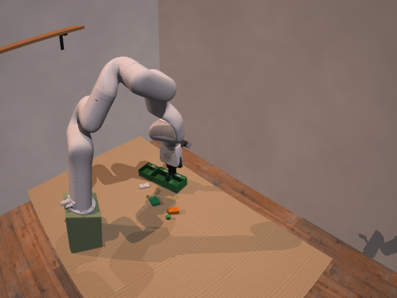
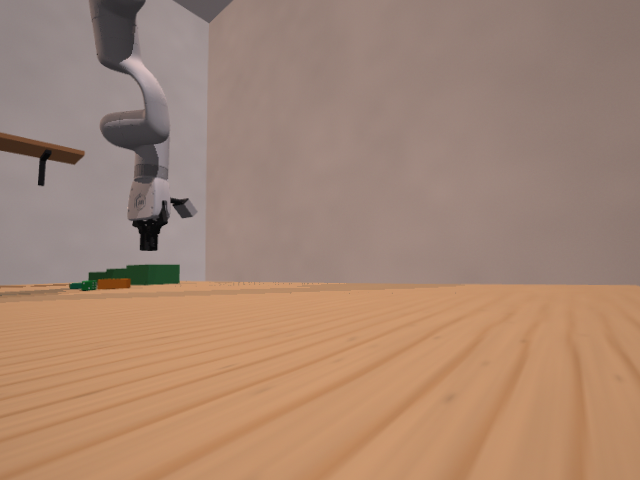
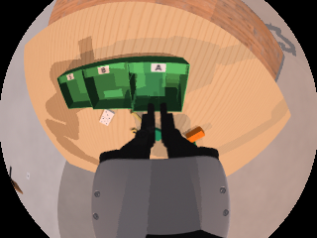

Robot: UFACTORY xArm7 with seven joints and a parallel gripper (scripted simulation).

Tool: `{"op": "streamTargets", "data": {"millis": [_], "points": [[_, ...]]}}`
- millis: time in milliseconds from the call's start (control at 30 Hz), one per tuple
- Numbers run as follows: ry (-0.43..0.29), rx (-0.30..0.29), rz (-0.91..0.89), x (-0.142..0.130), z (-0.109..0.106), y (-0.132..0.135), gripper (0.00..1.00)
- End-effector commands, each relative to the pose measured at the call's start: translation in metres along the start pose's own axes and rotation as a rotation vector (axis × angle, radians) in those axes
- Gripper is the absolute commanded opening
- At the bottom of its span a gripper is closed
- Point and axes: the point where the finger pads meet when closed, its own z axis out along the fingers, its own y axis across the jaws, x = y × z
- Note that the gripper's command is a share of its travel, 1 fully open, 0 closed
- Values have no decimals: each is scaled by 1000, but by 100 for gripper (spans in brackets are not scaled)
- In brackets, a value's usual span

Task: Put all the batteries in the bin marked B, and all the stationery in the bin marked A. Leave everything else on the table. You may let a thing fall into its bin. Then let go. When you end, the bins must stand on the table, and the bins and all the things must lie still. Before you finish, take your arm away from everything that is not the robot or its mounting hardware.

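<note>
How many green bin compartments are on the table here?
3, joined in one row: the left bin, the middle bin and the right bin. The gripper partly covers the row.

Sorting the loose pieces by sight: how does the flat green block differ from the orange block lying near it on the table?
The flat green block is dark green and squarish; the orange block is orange and more oblong. The green block lies nearer the green bins; the orange block lies farther from them, beside a small green piece. Both lie flat on the table, outside the bins, untouched by the gripper.
</note>
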Motion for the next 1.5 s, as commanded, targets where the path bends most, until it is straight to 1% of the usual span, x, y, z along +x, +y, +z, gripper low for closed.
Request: {"op": "streamTargets", "data": {"millis": [0, 100, 233, 300, 800, 867, 967, 1467], "points": [[4, -16, 2, 8, 5, 1, 7], [4, -16, 2, 8, 5, 1, 7], [4, -16, 2, 8, 16, 1, 7], [4, -16, 2, 8, 16, 1, 7], [4, -16, 2, 9, 56, 1, 7], [4, -16, 2, 9, 56, 1, 7], [4, -16, 2, 9, 64, 1, 7], [4, -16, 2, 9, 65, 1, 7]]}}
